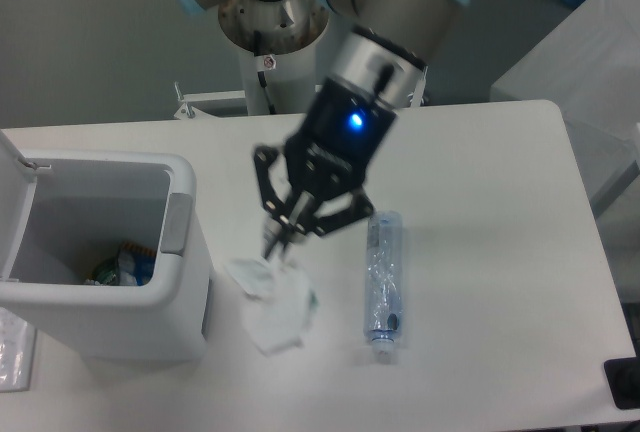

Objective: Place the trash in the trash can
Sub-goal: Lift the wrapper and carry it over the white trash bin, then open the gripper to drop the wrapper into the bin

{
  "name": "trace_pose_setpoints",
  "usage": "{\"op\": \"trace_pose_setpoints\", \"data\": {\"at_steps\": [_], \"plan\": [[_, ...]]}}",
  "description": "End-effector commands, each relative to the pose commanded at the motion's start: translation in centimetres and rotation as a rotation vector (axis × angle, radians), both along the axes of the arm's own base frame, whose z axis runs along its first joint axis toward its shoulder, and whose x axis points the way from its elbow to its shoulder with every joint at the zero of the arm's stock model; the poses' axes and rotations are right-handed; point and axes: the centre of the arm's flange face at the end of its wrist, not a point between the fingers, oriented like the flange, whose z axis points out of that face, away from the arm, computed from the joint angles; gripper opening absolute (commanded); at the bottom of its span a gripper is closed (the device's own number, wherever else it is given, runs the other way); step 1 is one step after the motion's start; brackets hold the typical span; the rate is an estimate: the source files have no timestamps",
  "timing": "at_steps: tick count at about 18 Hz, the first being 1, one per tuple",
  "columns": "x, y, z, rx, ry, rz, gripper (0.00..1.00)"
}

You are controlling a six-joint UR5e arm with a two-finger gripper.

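A: Tool point(278, 248) state?

B: Pinching the wrapper point(272, 297) at its top edge, fingertips pressed together on it. Rest of wrapper hangs crumpled below, white-ish w/ a small green mark on its right side.

A: Wrapper location vs. bin point(110, 257)?

B: Just right of the bin's right wall, in view roughly level w/ the lower half of that wall. Outside the bin, not over the opening. Can't tell if lowest fold touches the bench point(480, 252) or hangs above it.

A: Bin itself?

B: White, boxy, rounded corners, at the left end of the bench. Lid point(12, 187) swung open, standing up on the bin's left side. Grey latch tab point(177, 222) on the right rim, facing the wrapper. Inside, at the bottom: some colourful scraps point(122, 268), green and blue, too small to identify.

A: Bottle point(382, 277)?

B: Flat on the bench, well right of the bin, further out than the wrapper. Lengthwise front-to-back, white cap at the near end, bluish label on the lower half. Apart from the tool, not touching the wrapper.

A: Arm point(370, 42)?

B: Comes down from top of view, right of the bin, blue light lit on the wrist above the tool. Somewhat motion-blurred.
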Motion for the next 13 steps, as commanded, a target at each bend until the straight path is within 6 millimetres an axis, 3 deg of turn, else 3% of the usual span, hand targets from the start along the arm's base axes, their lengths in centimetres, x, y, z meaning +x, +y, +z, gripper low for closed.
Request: {"op": "trace_pose_setpoints", "data": {"at_steps": [4,10,12,13], "plan": [[4.5,-1.7,-0.9,-0.011,-0.014,-0.029,0.00],[10.0,0.4,-1.7,-0.019,-0.024,-0.130,0.03],[10.9,1.1,-2.2,-0.020,-0.021,-0.157,0.21],[11.4,1.4,-2.2,-0.019,-0.018,-0.170,0.36]]}}
